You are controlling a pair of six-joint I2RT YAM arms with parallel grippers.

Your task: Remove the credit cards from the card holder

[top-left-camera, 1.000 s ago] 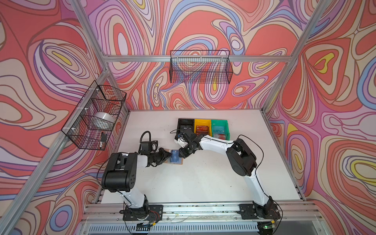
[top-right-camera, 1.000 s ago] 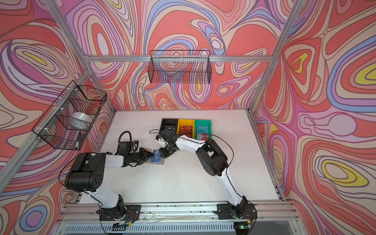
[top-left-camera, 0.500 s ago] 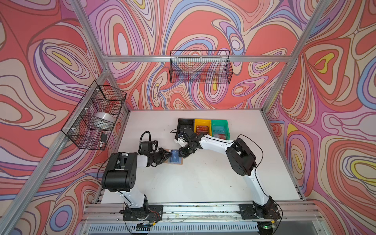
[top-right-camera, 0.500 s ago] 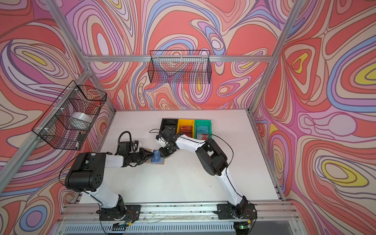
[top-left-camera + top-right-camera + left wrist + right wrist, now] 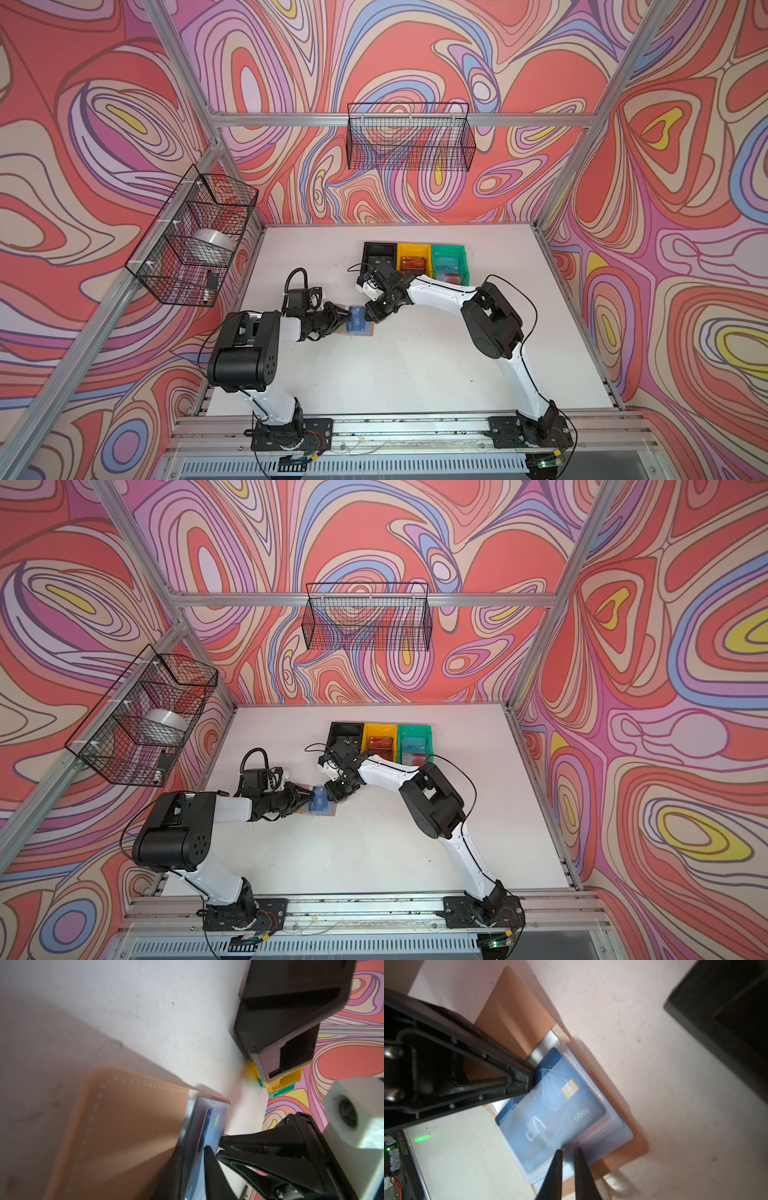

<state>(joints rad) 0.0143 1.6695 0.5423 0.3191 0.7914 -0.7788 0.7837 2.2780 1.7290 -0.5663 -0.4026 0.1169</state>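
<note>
Tabletop [image 5: 415, 365]; "logo" on blue card [image 5: 550, 1109] only at right wrist; left gripper [image 5: 345, 318], right gripper [image 5: 568, 1152] barely parted, grips unclear.

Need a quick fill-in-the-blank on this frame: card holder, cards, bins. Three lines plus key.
1. The VIP card showing in the open card holder is coloured ____.
2. The yellow bin stands between the black bin and the ____ one.
3. A red card lies in the ____ bin.

Missing words: blue; green; yellow.
</note>
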